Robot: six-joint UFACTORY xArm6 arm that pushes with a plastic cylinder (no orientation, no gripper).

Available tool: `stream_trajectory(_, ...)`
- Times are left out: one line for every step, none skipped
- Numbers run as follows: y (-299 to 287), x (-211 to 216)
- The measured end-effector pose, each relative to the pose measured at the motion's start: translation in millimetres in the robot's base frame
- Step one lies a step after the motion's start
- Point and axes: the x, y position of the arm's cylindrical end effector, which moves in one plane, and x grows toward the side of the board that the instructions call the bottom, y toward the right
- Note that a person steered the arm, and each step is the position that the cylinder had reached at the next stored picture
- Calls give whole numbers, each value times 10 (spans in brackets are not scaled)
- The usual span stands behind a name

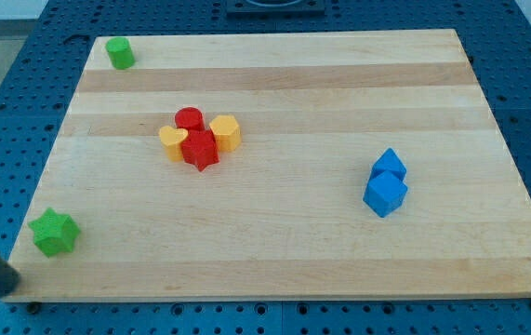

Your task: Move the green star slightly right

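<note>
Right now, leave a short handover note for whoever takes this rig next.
My tip: at the view's bottom left corner, just off the board's edge, below and left of the green star, not touching it.
Green star: near the wooden board's left edge, towards the view's bottom.
Other blocks: green cylinder at the top left; red and yellow cluster near the middle; two blue blocks touching, at the right.
Done: no push visible.
Left: bring the tip to the star's left side, nudge it slightly right.
</note>
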Motion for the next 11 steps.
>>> stream_trajectory(8, -234)
stream_trajectory(215, -343)
stream_trajectory(928, -343)
stream_trajectory(1484, -446)
stream_trajectory(1290, -376)
stream_trajectory(739, -142)
stream_trajectory(191, -208)
stream_trajectory(124, -618)
stream_trajectory(641, -807)
stream_trajectory(1456, -775)
stream_trajectory(1654, -833)
